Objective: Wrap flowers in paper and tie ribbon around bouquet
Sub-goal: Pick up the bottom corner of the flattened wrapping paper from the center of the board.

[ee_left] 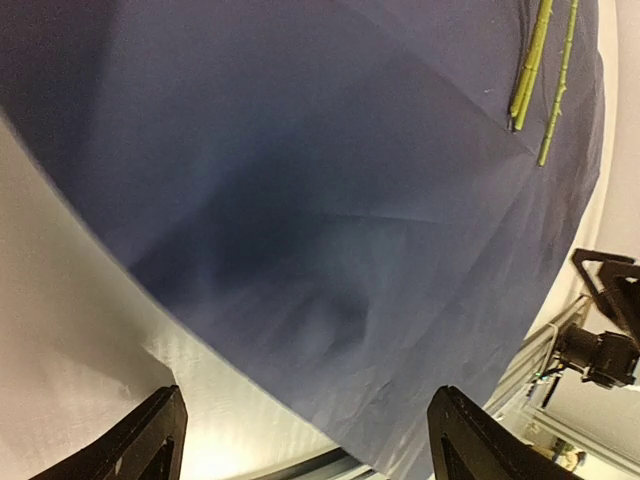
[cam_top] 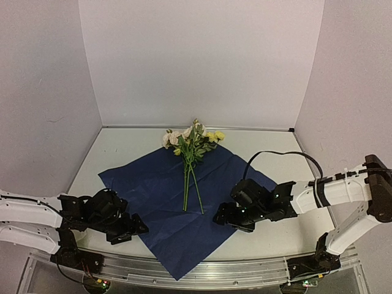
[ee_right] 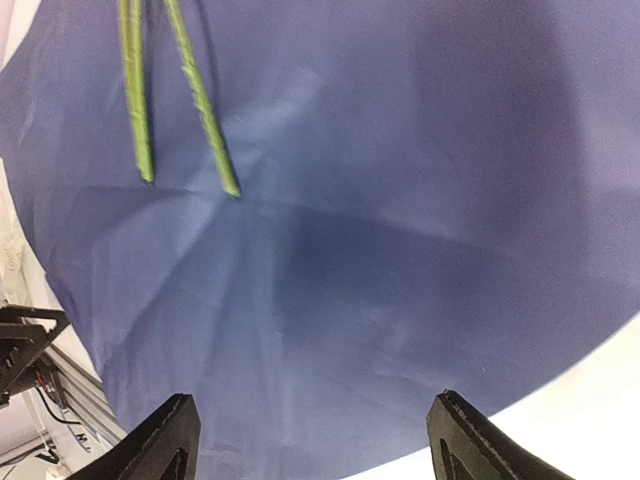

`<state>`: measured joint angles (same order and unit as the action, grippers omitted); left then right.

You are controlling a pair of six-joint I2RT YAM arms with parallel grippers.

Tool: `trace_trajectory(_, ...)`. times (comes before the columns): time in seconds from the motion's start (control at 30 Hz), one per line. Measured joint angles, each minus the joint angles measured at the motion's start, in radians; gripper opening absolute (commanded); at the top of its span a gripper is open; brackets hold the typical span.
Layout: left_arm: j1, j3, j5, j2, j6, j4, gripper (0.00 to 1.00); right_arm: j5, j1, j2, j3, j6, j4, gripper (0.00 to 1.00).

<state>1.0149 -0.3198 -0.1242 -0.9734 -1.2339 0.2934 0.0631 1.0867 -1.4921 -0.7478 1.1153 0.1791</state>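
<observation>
Top external view first: the flowers (cam_top: 193, 138) lie flat just above the middle of the frame. It's a small bunch of cream, pale pink and yellow heads with green leaves, and the long thin stems (cam_top: 191, 187) run down toward the bottom. They sit on the paper (cam_top: 153, 184), which looks dark navy here. It's a big thin sheet turned like a diamond, matte, with soft fold creases. The heads poke past its top corner onto the pale table (cam_top: 116, 147), and its bottom corner reaches over the metal rail (cam_top: 245, 274) along the lower edge.

The left gripper (cam_top: 138, 228) is at the lower left, right by that edge of the sheet. The right gripper (cam_top: 222, 217) is at the sheet's lower right side, near the stem ends. From up here I honestly can't tell if either one touches the paper.

The wrist cams fill in what the overhead one doesn't. On the left wrist cam both black fingers are spread wide at the bottom corners with nothing between them, just blue paper and a strip of table. You can see fine wrinkles and a shallow dimple in the sheet, with the stem ends at the upper right. The right wrist cam is much the same: jaws wide apart and holding nothing, with two knobbly green stem tips at the upper left, lying on a crease.
</observation>
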Motion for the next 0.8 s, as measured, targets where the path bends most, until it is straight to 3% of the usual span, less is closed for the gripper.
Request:
trace_trajectory(0.2, 0.001, 0.057, -0.064, -0.082, -0.031, -0.234, 0.52, -0.070, 0.043, 0.083, 0.120, 0.109, -0.060, 0.83)
trace_trajectory(0.37, 0.001, 0.087, -0.091, -0.079, -0.052, -0.287, 0.33, -0.144, 0.085, 0.178, 0.199, 0.186, -0.081, 0.84)
trace_trajectory(0.67, 0.001, 0.098, -0.119, -0.011, -0.088, -0.334, 0.14, -0.223, 0.193, 0.190, 0.219, 0.278, -0.117, 0.84)
trace_trajectory(0.8, 0.001, 0.098, -0.132, 0.001, -0.119, -0.359, 0.11, -0.241, 0.227, 0.164, 0.224, 0.333, -0.174, 0.83)
